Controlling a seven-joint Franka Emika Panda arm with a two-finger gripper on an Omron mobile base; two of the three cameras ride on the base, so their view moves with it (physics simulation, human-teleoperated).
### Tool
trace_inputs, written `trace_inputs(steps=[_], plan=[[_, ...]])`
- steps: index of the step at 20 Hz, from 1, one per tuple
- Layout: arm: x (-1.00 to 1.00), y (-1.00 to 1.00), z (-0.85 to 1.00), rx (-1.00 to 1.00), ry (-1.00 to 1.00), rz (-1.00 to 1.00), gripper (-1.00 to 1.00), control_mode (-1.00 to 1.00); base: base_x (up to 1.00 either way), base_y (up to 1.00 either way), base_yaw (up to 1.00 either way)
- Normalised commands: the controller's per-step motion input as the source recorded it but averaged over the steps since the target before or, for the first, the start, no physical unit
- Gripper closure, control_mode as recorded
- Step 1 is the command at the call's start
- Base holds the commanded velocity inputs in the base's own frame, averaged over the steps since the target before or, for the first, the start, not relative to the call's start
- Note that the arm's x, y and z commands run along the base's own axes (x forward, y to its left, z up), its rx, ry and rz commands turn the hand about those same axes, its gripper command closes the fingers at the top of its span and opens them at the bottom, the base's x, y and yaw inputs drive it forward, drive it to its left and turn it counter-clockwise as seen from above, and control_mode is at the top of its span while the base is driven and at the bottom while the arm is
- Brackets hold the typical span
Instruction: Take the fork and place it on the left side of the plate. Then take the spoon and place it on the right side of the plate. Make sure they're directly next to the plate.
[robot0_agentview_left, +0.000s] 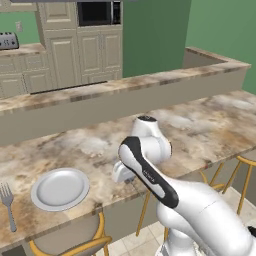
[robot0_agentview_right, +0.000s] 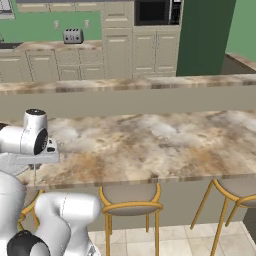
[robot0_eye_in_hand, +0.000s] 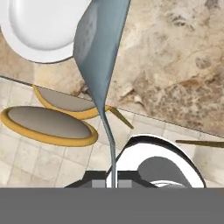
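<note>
Spoon (robot0_eye_in_hand: 98, 48), one: closest to the hand camera, its thin handle running down between the closed tips of the gripper (robot0_eye_in_hand: 113, 183), oval bowl pointing away and hanging over the counter edge beside the plate. The hold looks firm, though the tips are mostly hidden under the grey band.

Counter (robot0_agentview_left: 210, 125), one: long marbled island top carrying the place setting at its near left end.

Stools, at least three: tan seats with yellow frames along the counter's front; one sits just below the plate (robot0_agentview_left: 75, 242), two more farther right in the right base view (robot0_agentview_right: 131, 197).

Plate (robot0_agentview_left: 60, 188), one: round, pale, lying flat near the counter's front edge.

Fork (robot0_agentview_left: 8, 200), one: flat on the counter on the plate's left, near it with a strip of counter between, tines away from the edge.

Step in hand, as judged: fork placed; spoon being carried. Next move calls for lowering the spoon onto the counter directly right of the plate rim, roughly parallel to the fork, then releasing.
</note>
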Motion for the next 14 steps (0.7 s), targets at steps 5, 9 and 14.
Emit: trace_inputs(steps=[5,9,14], plan=[[0.70,0.51,-0.21,0.00,0.00,0.00,1.00,-1.00,0.00,0.00,0.00],[0.76,0.00,-0.06,0.02,0.00,0.00,1.00,-1.00,0.00,0.00,0.00],[0.62,0.00,-0.19,0.00,0.00,0.00,1.00,-1.00,0.00,0.00,0.00]])
